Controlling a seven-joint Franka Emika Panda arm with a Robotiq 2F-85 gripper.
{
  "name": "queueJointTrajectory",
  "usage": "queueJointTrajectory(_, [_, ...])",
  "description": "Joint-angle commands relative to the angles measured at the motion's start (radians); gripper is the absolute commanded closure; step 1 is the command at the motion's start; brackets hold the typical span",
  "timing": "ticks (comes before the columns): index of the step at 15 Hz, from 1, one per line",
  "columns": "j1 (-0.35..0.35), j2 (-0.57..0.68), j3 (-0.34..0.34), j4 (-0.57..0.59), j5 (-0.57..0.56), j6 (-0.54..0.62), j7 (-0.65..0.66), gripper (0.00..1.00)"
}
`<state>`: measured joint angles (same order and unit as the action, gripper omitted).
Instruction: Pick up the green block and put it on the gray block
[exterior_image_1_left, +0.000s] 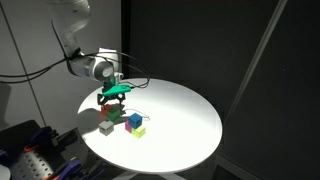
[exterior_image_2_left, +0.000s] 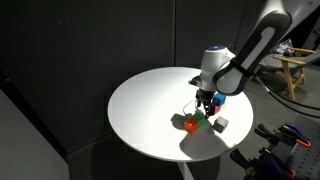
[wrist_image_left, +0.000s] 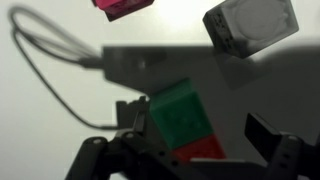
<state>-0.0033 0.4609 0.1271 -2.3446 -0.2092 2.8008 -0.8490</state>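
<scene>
Gripper (wrist_image_left: 198, 125) first: its two dark fingers stand open above the green block (wrist_image_left: 180, 115). One finger hangs clear above the cube's edge, while a strip of shadowed table shows beside the opposite one. So the jaws are open, not clamped on it.

The green block sits below those fingers, with a red block (wrist_image_left: 205, 150) peeking out just below it in the wrist view.

Our read is that we are still approaching the green block, with nothing stacked on the gray one yet. Next we'd want a descent, a firm pinch, a clean rise above the neighbours, then a short carry to the gray block (wrist_image_left: 250, 28). That one lies near, up and to the right in the wrist view, its top bare. The green cube has to come down square on that top.

Mind the crowd: another reddish block (wrist_image_left: 122, 7) at the wrist view's top edge, and a lime block (exterior_image_1_left: 139, 131) close by in an exterior view.

The gray block stands not far from the rim of the round white table (exterior_image_1_left: 185, 105), so a nudge could send it over. The wide bare room lies toward the table's middle.
</scene>
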Motion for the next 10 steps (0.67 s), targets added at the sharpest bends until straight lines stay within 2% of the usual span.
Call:
queueJointTrajectory(1, [-0.013,0.022,-0.002,0.021,-0.039,0.016,-0.008,0.0])
queueJointTrajectory(10, [-0.007,0.062,-0.007,0.047,-0.071,0.016,-0.002,0.0])
